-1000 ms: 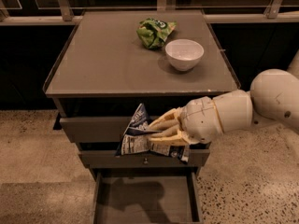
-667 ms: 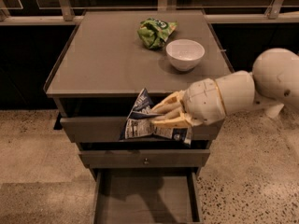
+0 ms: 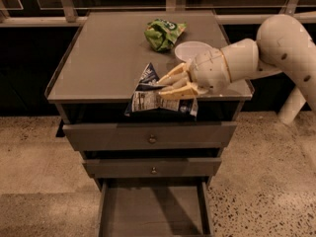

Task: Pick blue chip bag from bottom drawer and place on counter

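Note:
My gripper [image 3: 167,86] is shut on the blue chip bag [image 3: 153,95], a dark blue foil bag with a white label panel. It holds the bag in the air at the counter's front edge, just above the counter [image 3: 106,58]. The arm reaches in from the right. The bottom drawer [image 3: 153,211] stands pulled open below, and its grey floor is bare.
A bright green snack bag [image 3: 163,32] lies at the back of the counter. A white bowl [image 3: 190,49] stands beside it, partly hidden by my wrist. Two shallower drawers with small knobs [image 3: 152,138] are shut above the open drawer. Speckled floor surrounds the cabinet.
My gripper has lifted the blue chip bag from in front of the upper drawers up to the level of the counter's front edge.

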`<act>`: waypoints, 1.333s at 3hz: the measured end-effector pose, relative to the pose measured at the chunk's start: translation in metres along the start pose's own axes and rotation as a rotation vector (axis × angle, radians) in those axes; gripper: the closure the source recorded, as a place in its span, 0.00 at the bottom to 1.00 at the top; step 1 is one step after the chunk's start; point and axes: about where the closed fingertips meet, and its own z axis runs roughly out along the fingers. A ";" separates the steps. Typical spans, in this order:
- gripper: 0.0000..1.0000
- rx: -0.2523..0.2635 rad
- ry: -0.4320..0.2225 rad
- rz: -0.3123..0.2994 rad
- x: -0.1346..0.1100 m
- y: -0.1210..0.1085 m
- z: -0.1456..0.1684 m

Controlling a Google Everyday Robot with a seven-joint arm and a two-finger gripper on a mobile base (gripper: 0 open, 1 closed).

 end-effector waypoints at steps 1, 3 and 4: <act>1.00 0.017 -0.015 0.009 0.007 -0.038 -0.002; 1.00 0.027 -0.032 0.026 0.024 -0.109 0.014; 0.81 0.035 -0.039 0.016 0.018 -0.116 0.015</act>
